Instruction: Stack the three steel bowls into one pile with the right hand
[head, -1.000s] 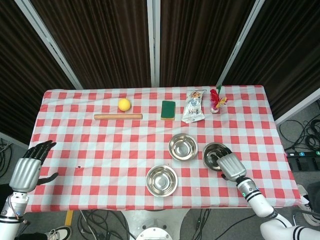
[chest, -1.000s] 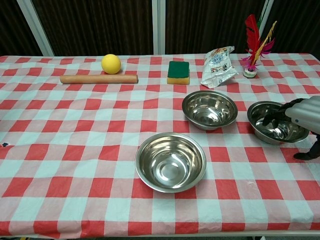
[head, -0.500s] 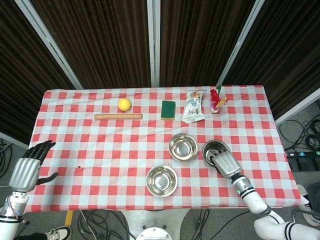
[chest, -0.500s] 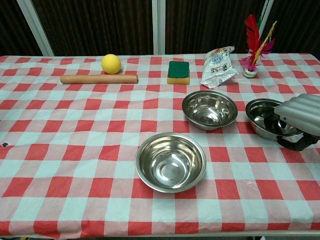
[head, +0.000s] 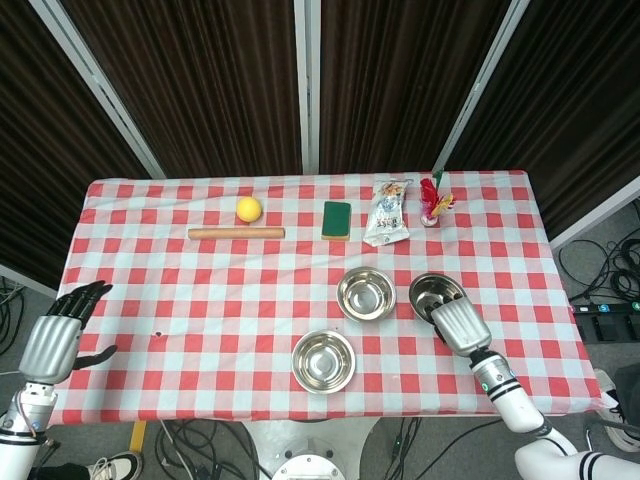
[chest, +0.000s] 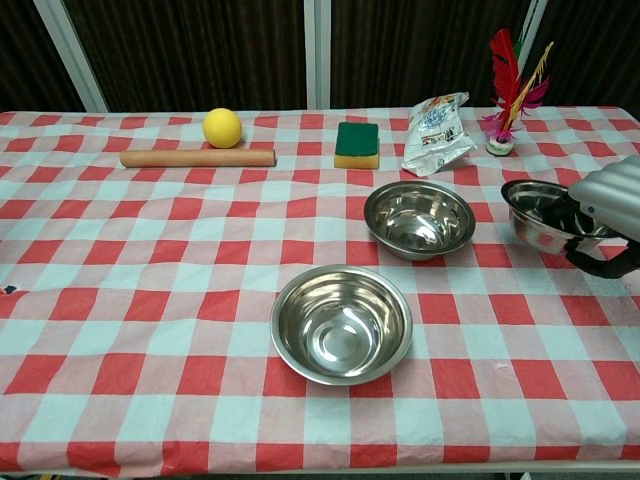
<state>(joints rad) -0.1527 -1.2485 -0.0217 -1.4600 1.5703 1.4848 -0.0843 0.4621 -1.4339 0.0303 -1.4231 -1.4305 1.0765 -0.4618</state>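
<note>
Three steel bowls are in view. One bowl (head: 323, 360) (chest: 341, 322) sits near the table's front edge. A second bowl (head: 365, 293) (chest: 418, 218) stands behind it to the right. My right hand (head: 459, 325) (chest: 611, 198) grips the near rim of the third bowl (head: 432, 292) (chest: 535, 208) and holds it lifted off the cloth, right of the second bowl. My left hand (head: 62, 331) hangs off the table's left front corner with its fingers spread, holding nothing; the chest view does not show it.
Along the back lie a yellow ball (head: 248, 209) (chest: 222, 127), a wooden rolling pin (head: 236, 233) (chest: 197, 157), a green sponge (head: 337, 219) (chest: 357, 143), a foil packet (head: 388, 212) (chest: 437, 131) and a feather shuttlecock (head: 433, 201) (chest: 508, 92). The red checked tablecloth (head: 200, 300) covers the table.
My right hand closed on the right bowl's rim and raised it off the cloth, shifting it slightly back and right. The other two bowls and the left hand stayed put.
</note>
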